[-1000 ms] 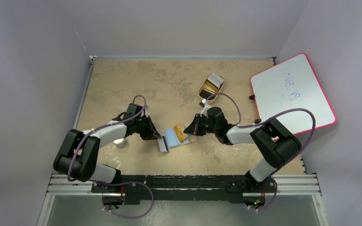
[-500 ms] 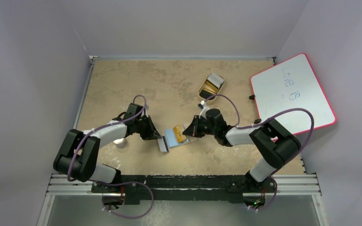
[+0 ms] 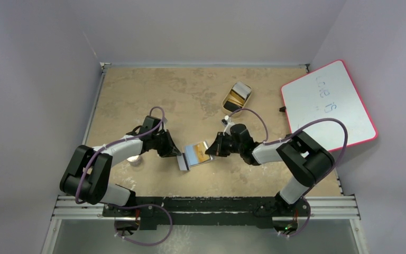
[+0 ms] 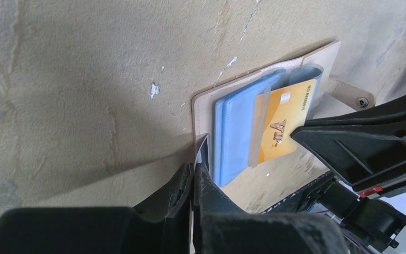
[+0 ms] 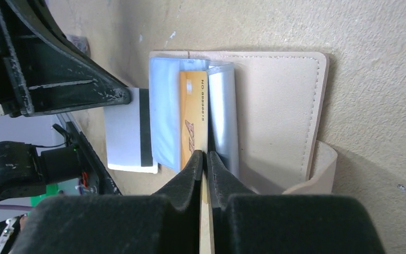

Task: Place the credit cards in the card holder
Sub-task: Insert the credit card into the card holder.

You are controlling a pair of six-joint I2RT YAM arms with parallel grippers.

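The card holder [image 5: 275, 106] lies open mid-tabletop [image 3: 190, 95], blue plastic sleeves showing. The right tool [image 5: 205, 154] pinches a gold card [image 5: 193, 121], half inserted. The left tool [image 4: 194, 170], closed, seems to nip a striped card [image 5: 129, 132] beside the holder, not yet inserted.

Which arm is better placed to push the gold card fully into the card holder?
Right. The right gripper grips the gold card, already partway into the card holder; the left gripper is shut at its opposite edge.

Overhead from behind, close opposing wrist views sharing card holder [image 5: 275, 106]
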